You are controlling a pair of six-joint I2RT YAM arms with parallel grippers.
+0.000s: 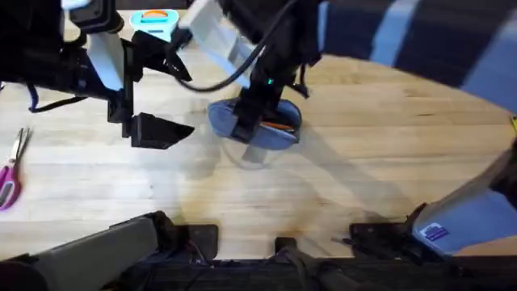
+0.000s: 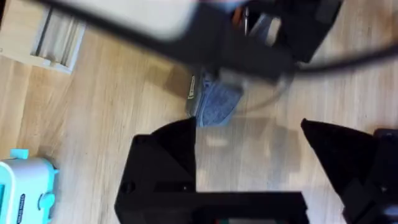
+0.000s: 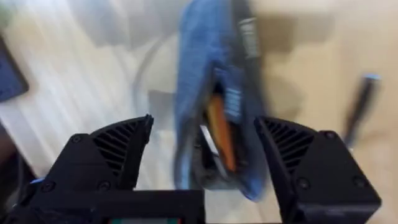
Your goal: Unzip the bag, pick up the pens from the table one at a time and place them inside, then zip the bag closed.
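Your bag (image 1: pixel 257 125) lies near the middle of the counter (image 1: pixel 363 162), a soft oval pouch of blue-grey denim-like weave. Its zip is parted, and the mouth gapes enough to show an orange pen (image 3: pixel 219 130) lying lengthwise inside. A small pale tag sits on the fabric beside the opening.

Your right gripper (image 1: pixel 246 129) hangs directly over the bag. In the right wrist view its jaws stand wide, one ribbed black finger (image 3: pixel 115 149) on each flank of the pouch, gripping nothing.

Your left gripper (image 1: pixel 157 131) hovers above bare wood just to the left of the bag, apart from it. Its jaws are also wide and empty; in the left wrist view the two angular black fingers (image 2: pixel 165 162) frame one rounded end of the pouch.

The counter is light butcher-block with visible plank seams and a smooth, matte finish.

Pink-handled scissors (image 1: pixel 11 168) lie flat near the counter's left edge, well apart from the bag. A dark slim stick (image 3: pixel 357 115) lies on the wood beside the pouch; too blurred for you to tell what it is.
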